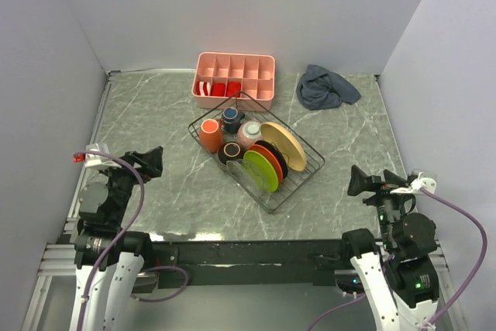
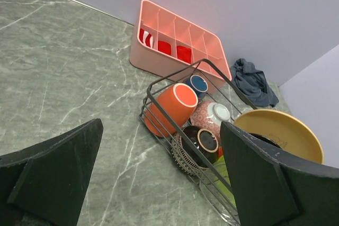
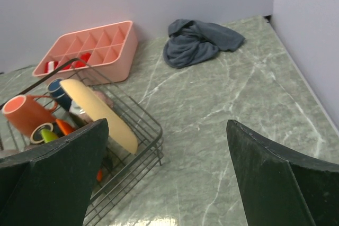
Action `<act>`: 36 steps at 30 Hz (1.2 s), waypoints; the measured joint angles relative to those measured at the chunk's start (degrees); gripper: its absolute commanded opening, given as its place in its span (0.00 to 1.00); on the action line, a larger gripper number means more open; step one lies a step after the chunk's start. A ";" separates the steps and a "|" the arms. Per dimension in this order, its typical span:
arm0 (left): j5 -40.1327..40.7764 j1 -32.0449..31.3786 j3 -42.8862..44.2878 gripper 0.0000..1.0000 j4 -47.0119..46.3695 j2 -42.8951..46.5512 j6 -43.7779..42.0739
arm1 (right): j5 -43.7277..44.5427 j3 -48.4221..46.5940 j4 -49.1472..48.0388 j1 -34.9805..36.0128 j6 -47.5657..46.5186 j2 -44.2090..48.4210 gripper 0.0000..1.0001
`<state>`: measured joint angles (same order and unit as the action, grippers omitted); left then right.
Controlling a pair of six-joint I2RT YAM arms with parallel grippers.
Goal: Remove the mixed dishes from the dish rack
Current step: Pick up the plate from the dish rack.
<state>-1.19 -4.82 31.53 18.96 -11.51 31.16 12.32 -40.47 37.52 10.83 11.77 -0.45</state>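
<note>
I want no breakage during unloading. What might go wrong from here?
The tan plate, orange-red plate and lime green plate stand packed on edge; lifting one may drag or tip its neighbour.
The orange mug, dark-blue cup, pinkish bowl and dark-brown bowl sit crowded together, leaving little finger room.
A snagged dish rack may slide.

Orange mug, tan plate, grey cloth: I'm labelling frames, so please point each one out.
orange mug [image 2: 168, 110]: left wrist view, on its outer side wall.
tan plate [image 1: 284, 145]: top view, on the middle of its face.
grey cloth [image 3: 198, 43]: right wrist view, on its bunched middle.
</note>
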 measured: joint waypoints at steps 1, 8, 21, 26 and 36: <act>0.00 0.00 -0.11 0.99 -0.17 0.00 0.02 | -0.94 0.11 -0.20 0.00 -0.17 0.00 1.00; -0.72 0.00 -3.76 1.00 -3.19 0.09 1.53 | -8.81 0.31 -3.21 0.00 -1.22 -0.17 1.00; 0.96 -3.41 -5.90 0.99 -3.63 4.70 0.79 | -26.82 -7.52 -5.46 0.00 -7.69 -26.80 1.00; 2.23 -5.22 -5.90 0.99 -3.19 8.11 0.50 | -26.95 -8.02 -5.99 1.11 -6.67 -32.74 1.00; 4.13 -6.69 -6.34 1.00 -3.23 8.11 -0.04 | -12.61 -13.51 -7.91 16.11 -5.38 -48.28 1.00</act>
<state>2.94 -11.51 25.19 15.73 -3.40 31.11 -0.30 -53.98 29.61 26.94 6.39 -48.73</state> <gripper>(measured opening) 0.995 0.999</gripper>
